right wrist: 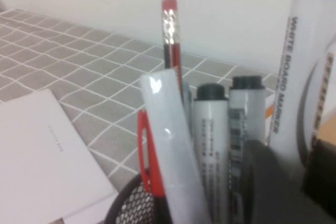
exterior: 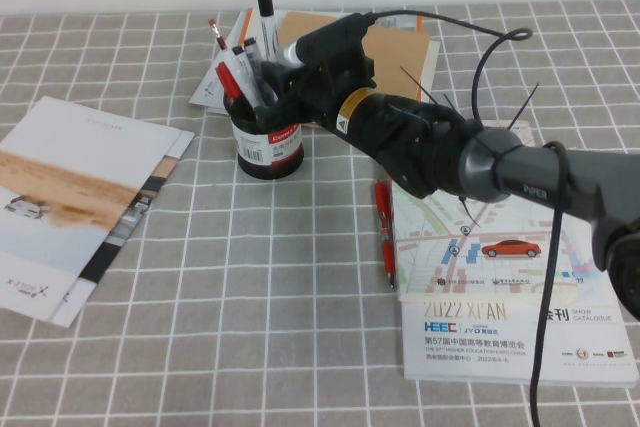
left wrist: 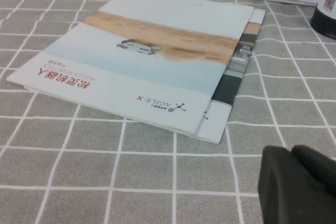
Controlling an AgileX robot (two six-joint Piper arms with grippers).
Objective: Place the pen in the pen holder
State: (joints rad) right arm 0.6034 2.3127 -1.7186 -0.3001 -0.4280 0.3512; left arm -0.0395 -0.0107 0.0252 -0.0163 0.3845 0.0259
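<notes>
your right gripper (exterior: 272,75) sits at the rim of the pen holder (exterior: 268,152), far centre of the checked tablecloth (exterior: 250,297). its fingers are clenched on the pen (exterior: 266,22), which stands upright with its lower end inside the holder. the long axis runs near vertical, black cap up and leaning slightly away from you. in the right wrist view the white barrel (right wrist: 307,72) carries the words "white board marker".

room around the holder is tight: other markers (exterior: 238,72) and a red-and-black pencil (exterior: 216,35) already fill the cup, and booklets (exterior: 215,87) lie just behind it. a brochure (exterior: 70,202) lies to its left, well apart. a red pen (exterior: 385,232) lies near the holder's right, along the left edge of a catalogue (exterior: 510,287) under your right arm. bare cloth lies open in front of the holder.

your left gripper (left wrist: 296,184) shows only in the left wrist view, low over the cloth near the brochure's (left wrist: 152,56) corner. its fingers are shut on nothing.
</notes>
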